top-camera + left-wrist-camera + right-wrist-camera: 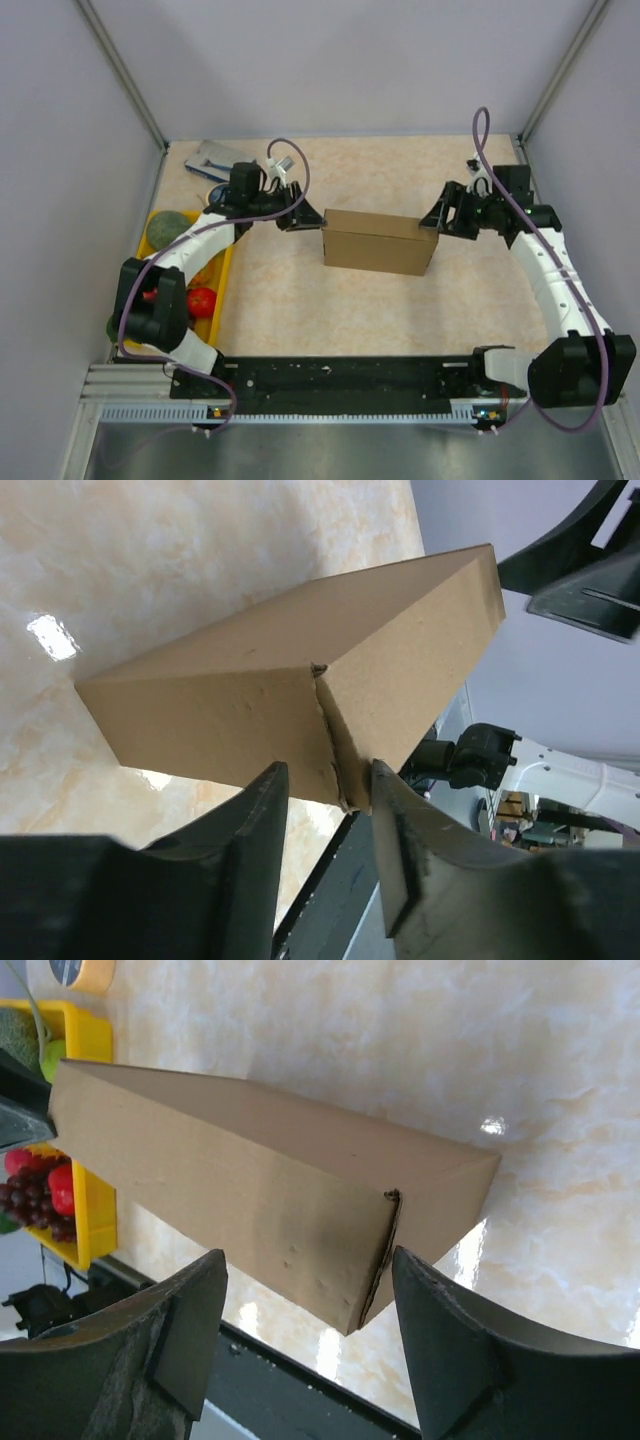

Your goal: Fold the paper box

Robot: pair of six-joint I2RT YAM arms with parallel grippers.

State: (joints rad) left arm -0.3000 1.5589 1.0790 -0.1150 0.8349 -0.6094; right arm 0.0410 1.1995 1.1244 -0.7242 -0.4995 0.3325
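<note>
One paper box point(378, 243); left gripper point(305, 220); right gripper point(433, 222)

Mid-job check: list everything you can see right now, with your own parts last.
paper box: one, brown, a closed carton, table centre between the grippers.
yellow tray: one, yellow, left edge of the table.
fruit: several, green, red and dark red, in the tray.
flat packet: one, blue-grey, far left corner.
table: one, beige marbled.
left gripper: one, black, fingers either side of the box's left end corner; grip unclear.
right gripper: one, black, open, at the box's right end.
</note>
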